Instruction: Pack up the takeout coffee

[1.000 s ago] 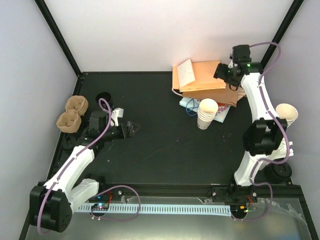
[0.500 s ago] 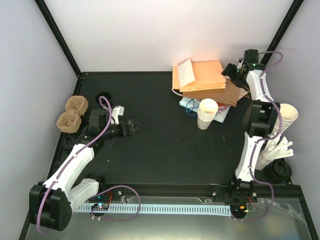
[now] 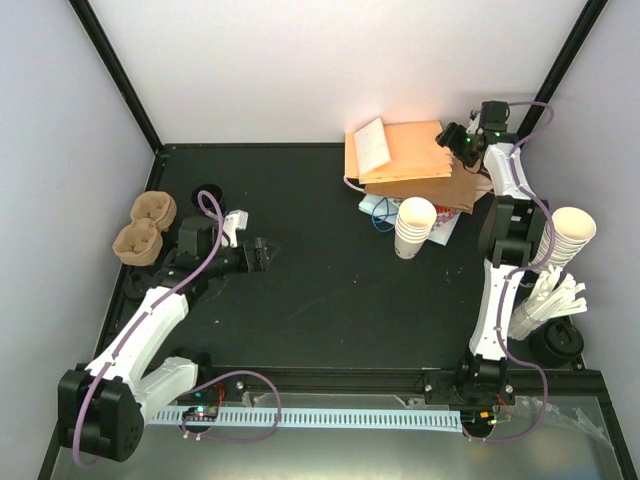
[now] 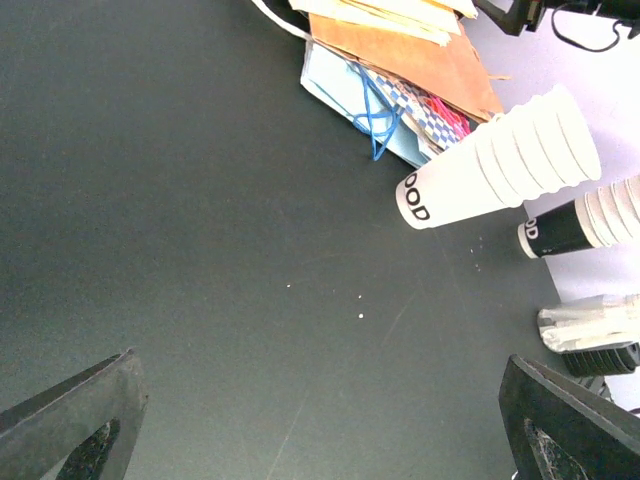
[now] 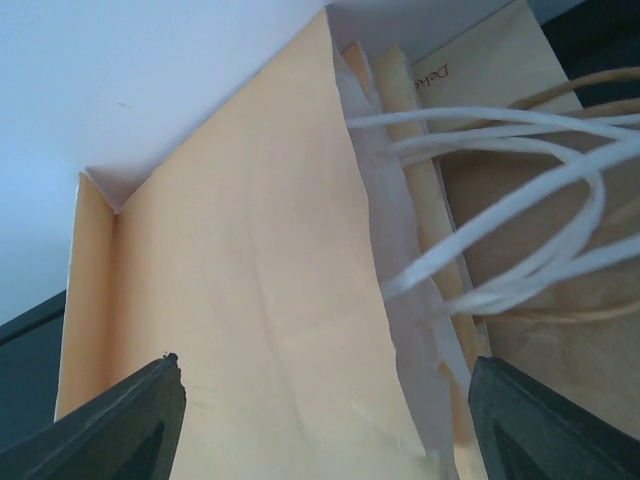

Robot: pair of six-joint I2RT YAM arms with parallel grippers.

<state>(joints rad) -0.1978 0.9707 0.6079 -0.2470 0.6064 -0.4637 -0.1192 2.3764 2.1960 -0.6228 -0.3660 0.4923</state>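
Swinging back, the right gripper (image 3: 455, 135) now hangs over the paper bags (image 3: 400, 150), fingers spread; the left gripper (image 3: 262, 255) gapes too. The coffee cup (image 3: 207, 192), probably that black lid, sits far left. Bag-fetching step: next, pinch a handle.

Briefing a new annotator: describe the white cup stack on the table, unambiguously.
Go to the pile of paper bags at the far right of the black table. The stack of white cups stands just in front of it, on the tabletop. The other cup stack sits at the table's right edge.
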